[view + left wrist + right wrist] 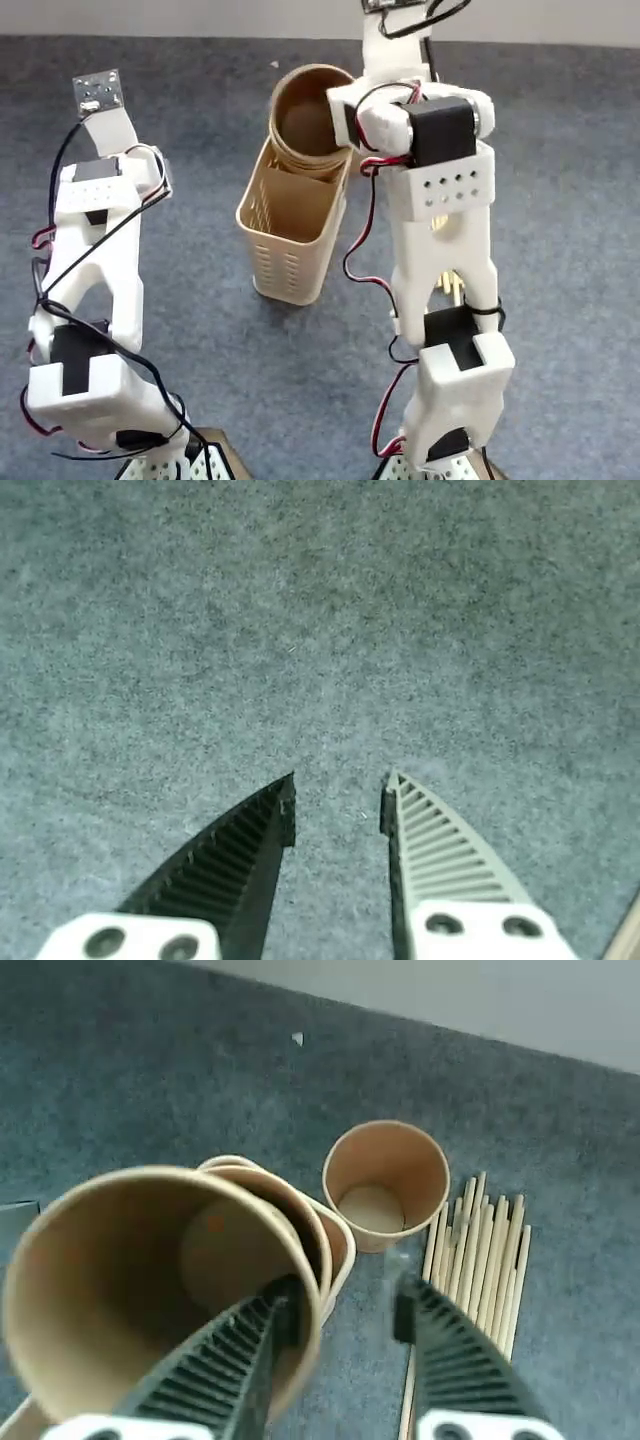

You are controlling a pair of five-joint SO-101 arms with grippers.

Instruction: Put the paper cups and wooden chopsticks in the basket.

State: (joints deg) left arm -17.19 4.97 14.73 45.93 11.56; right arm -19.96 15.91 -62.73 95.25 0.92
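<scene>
Surface: grey carpet lies under both arms.
Container: the beige slotted basket stands between the arms.
Done: stacked cups sit nested in the basket's far end, and the top cup rides well above the rim.
Right arm: the right gripper hangs over the top cup with its fingers parted. The dark finger is at the cup's rim and carpet shows in the gap, so it seems to clamp nothing.
Left arm: the left gripper is parted over bare carpet and empty.
Left to do: one loose cup stands on the carpet just beside the wooden chopsticks. Neither is in the basket.
Progress: most of the cups look done, but the chopsticks are not yet started.
</scene>
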